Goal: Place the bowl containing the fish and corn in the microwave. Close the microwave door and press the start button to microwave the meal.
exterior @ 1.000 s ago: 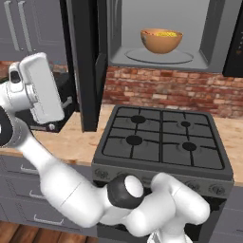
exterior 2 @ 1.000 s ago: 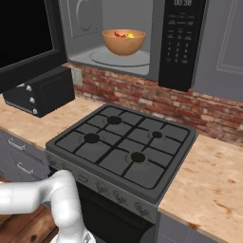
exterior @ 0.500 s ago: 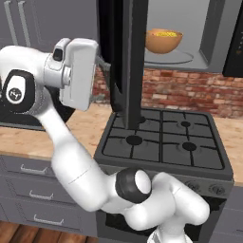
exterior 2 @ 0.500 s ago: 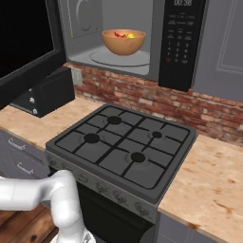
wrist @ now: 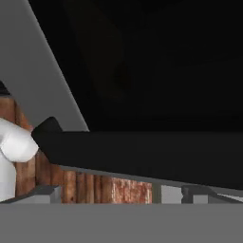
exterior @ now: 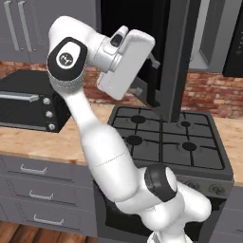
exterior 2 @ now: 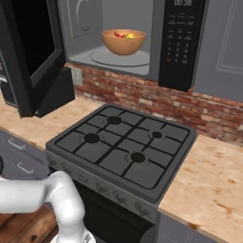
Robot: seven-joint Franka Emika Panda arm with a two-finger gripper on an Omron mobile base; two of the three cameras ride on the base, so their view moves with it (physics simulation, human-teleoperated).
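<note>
The orange-tan bowl (exterior 2: pixel 124 42) sits on the glass turntable (exterior 2: pixel 118 58) inside the grey microwave (exterior 2: pixel 156 28). The red fish (exterior 2: pixel 119 34) and yellow corn (exterior 2: pixel 131 34) lie in the bowl. The black keypad panel (exterior 2: pixel 182 43) is to the right of the cavity. The microwave door (exterior: pixel 178 57) stands about half swung, edge-on in the left base view and at the left (exterior 2: pixel 28 47) in the right base view. My gripper (exterior: pixel 148 75) is against the door's outer face, open, with nothing between its fingers. The dark door (wrist: pixel 142 71) is right in front of the hand view.
A gas stove (exterior 2: pixel 123 147) lies below the microwave. The black toaster oven (exterior: pixel 28 104) stands on the wooden counter (exterior: pixel 42 142) to the left. A brick backsplash (exterior 2: pixel 199 107) runs behind, and grey cabinets (exterior: pixel 23 23) hang above.
My arm has swung right and the hand has travelled with the microwave door. The door has turned from wide open to about half shut. The bowl has stayed put.
</note>
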